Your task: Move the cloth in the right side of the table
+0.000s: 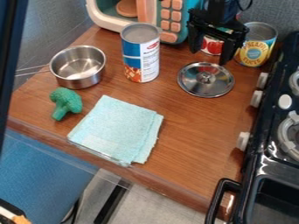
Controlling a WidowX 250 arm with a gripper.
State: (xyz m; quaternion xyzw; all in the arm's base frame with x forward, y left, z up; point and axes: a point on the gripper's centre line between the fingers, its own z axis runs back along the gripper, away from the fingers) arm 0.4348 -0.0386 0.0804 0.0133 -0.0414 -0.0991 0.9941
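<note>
The gripper (209,50) hangs at the upper right over the back of the wooden table (192,127), its two fingers spread apart with nothing held between them. Behind it stands a small red-labelled can, partly covered by the fingers. The light teal cloth (116,128) lies folded flat near the table's front edge, left of centre, well away from the gripper toward the lower left.
A metal pot (79,68) and green toy broccoli (65,103) are at left. A tall can (140,54) stands behind the cloth; a metal lid (205,79) lies before the gripper, a yellow can (257,46) beside it. Toy microwave (102,13) behind, black stove (274,148) right.
</note>
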